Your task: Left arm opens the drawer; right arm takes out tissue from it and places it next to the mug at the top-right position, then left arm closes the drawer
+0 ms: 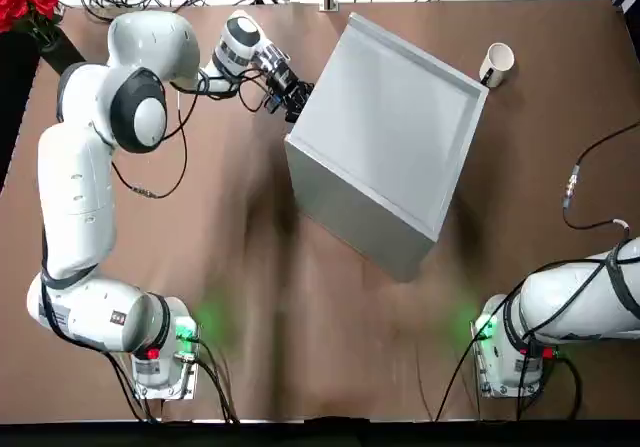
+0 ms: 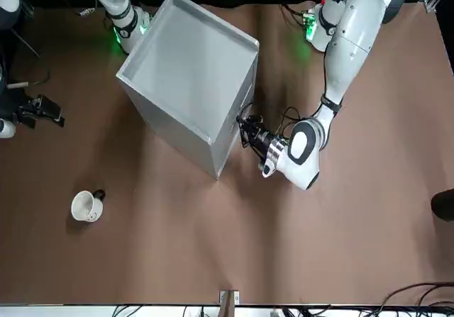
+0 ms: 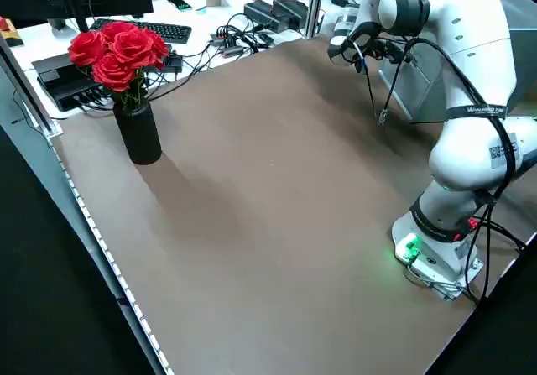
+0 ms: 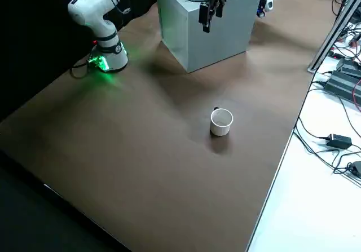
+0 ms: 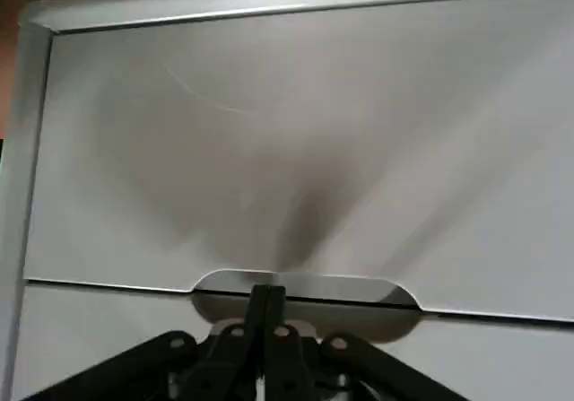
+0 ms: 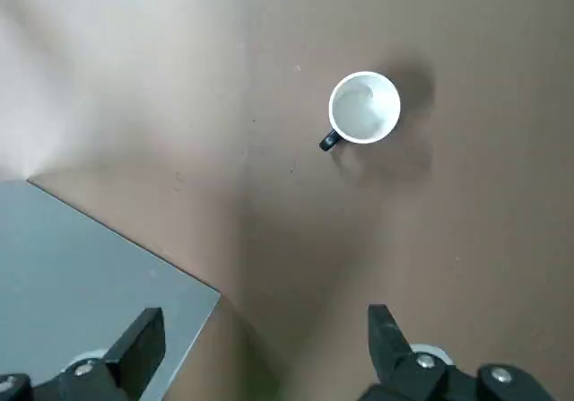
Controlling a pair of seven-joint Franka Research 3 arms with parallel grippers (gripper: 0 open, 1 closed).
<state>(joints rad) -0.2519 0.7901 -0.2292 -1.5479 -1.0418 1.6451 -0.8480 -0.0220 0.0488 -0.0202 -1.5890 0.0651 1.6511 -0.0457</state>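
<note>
The drawer (image 5: 296, 159) looks shut, right in front of the left tool (image 5: 267, 290), its fingers pressed together at the hand gap (image 5: 305, 286). The right tool (image 6: 267, 318), spread wide, is past the box's (image 1: 385, 117) other side.

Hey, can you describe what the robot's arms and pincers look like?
Both arms are white with rounded segments, grey joint rings, black cables outside and green-lit bases with a small red light. The left arm carries white lettering on a dark band. The left pincer and right pincer are black, with slim fingers and silvery screws.
</note>
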